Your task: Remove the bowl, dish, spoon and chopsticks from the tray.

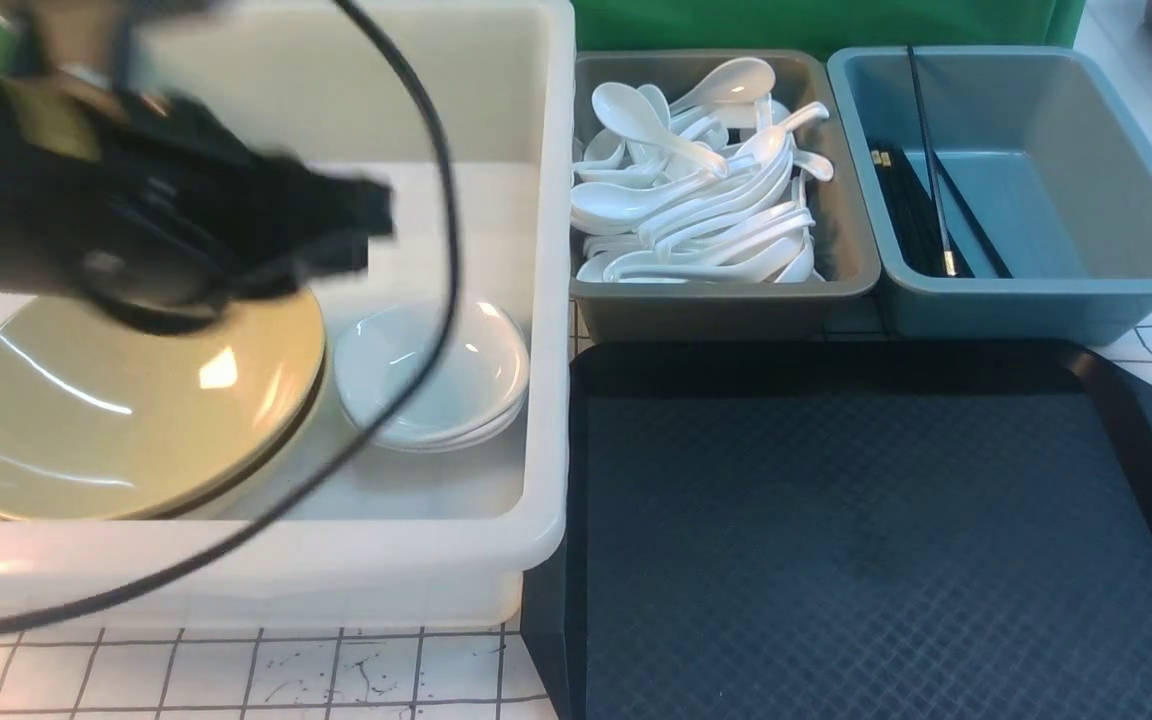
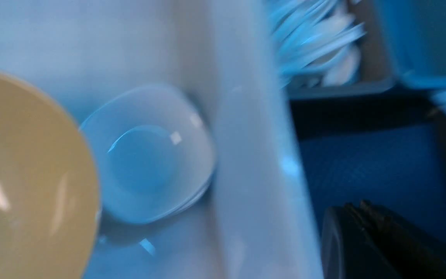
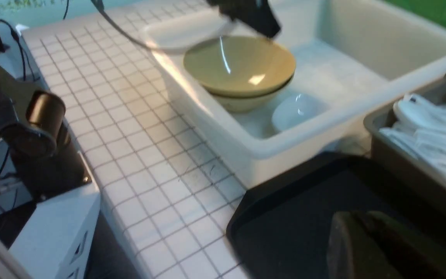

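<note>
Tray looks bare in front view; nothing of the task's set on the part visible. Bowl sits nested on another like it inside the white tub, w/ a stack of small white dishes just beside it, nearly touching its rim. Spoons are heaped in the grey bin; chopsticks lie in the blue bin, one stick leaning up on the back wall.

Left gripper is above the tub, over the bowl's far rim, motion-blurred; fingers closed, holding nothing visible. Right gripper is high up, out of the front view, fingers closed, nothing in them as far as the wrist view shows.

Judgement: clearing looks done, or as good as; step in hand is pulling the left arm out. To do it well: lift straight up first, clear the tub's wall before swinging sideways, and watch the black cable draped across the tub so it doesn't snag the bowl rim or drag the dishes. Keep the right arm parked, away from the bins.
</note>
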